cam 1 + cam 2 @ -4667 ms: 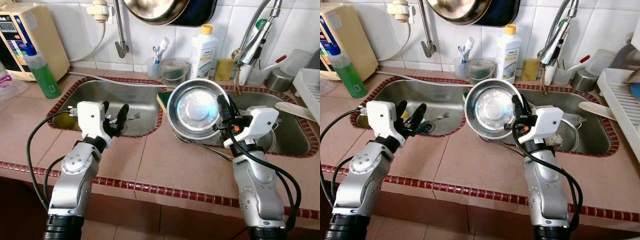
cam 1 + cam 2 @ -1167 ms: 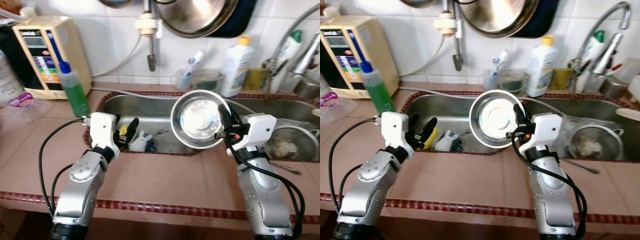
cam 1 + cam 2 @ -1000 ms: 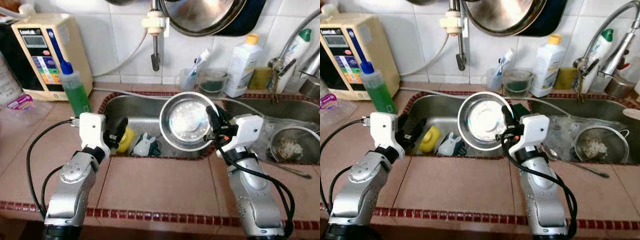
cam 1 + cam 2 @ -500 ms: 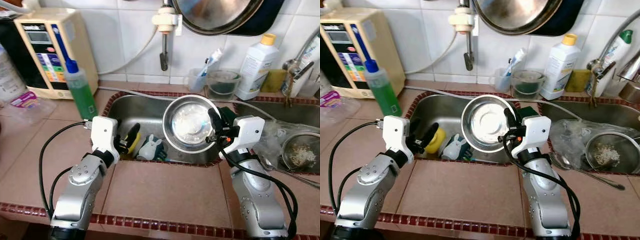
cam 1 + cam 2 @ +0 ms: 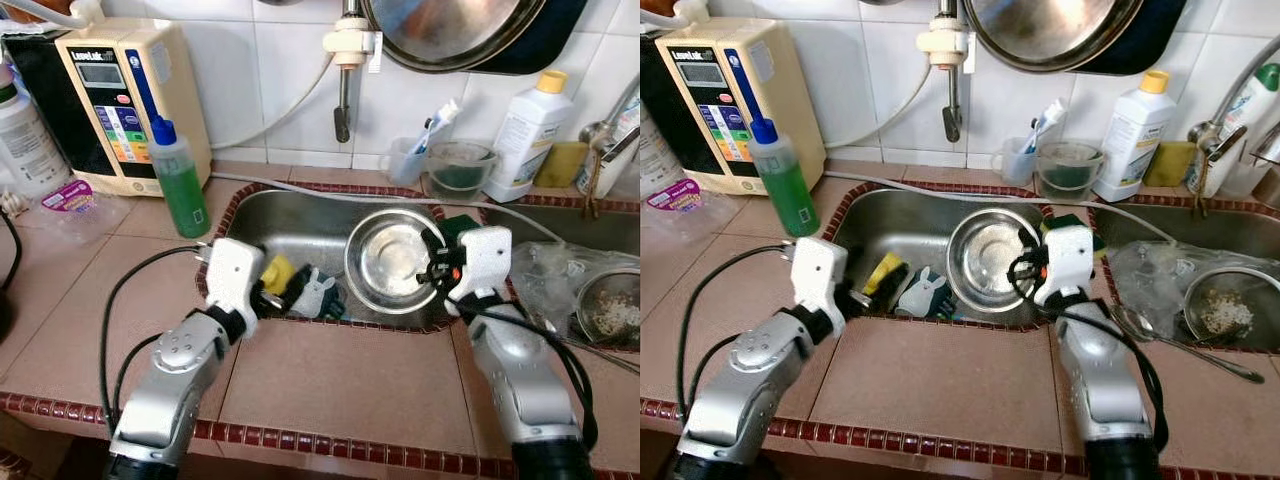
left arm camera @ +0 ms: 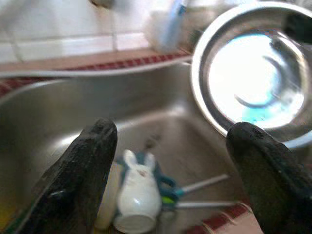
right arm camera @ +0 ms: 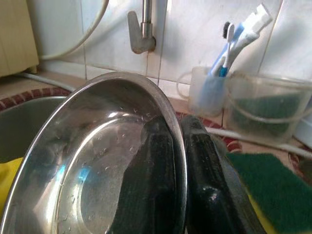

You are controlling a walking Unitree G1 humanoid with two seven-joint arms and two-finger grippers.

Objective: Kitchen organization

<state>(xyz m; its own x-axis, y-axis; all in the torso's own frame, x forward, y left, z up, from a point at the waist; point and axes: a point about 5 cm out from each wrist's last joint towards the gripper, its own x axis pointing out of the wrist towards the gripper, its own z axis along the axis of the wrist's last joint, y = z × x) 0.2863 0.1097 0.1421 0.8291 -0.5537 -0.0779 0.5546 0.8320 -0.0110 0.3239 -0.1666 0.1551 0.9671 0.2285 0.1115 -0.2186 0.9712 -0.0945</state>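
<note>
Steel bowl (image 5: 392, 262) pinched at its rim by right gripper (image 5: 432, 268), hanging over left sink basin (image 5: 300, 215); left gripper (image 6: 170, 161) spread and empty above bunny cup (image 5: 318, 296) at 9 o'clock of bowl; nothing put away yet, most work left.

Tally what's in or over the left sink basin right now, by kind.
Steel bowl, gripped at its rim by the right gripper: 1
White rabbit-shaped cup: 1
Yellow item, partly hidden, can't identify: 1
Open left gripper near the rabbit cup: 1
Thin utensils beside the rabbit cup: 2
Total: 6
</note>
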